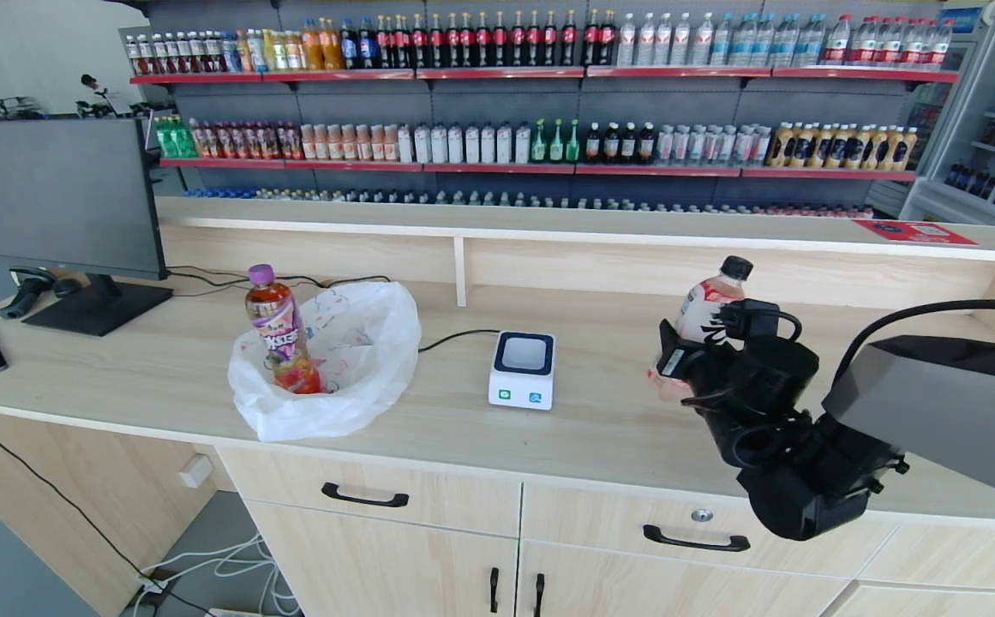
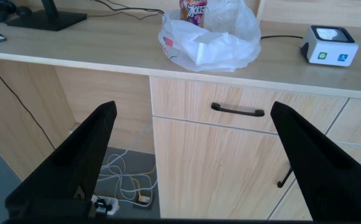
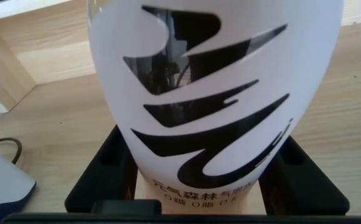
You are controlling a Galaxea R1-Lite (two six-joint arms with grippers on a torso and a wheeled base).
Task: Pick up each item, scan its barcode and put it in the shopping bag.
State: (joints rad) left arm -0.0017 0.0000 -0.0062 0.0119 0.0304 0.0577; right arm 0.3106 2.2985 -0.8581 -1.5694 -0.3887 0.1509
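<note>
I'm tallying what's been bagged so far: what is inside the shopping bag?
One purple-capped drink bottle stands upright inside the shopping bag. The bag's folds cover its base, so anything lower is hidden. The white-label bottle is outside, in the right gripper.

Black brush strokes on white bottle (image 3: 211,93), purple-capped red bottle (image 1: 281,330), translucent white bag (image 1: 360,377), white dark-topped scanner (image 1: 521,383).

Bare counter (image 1: 617,420) is lying open beside the fingers (image 1: 667,360) of the right gripper (image 1: 679,370), which are clamping a white bottle (image 1: 707,304). The scanner (image 1: 522,370) is standing between them and the bag (image 1: 381,343). An orange bottle (image 1: 278,330) is taking up part of the bag's mouth.
</note>
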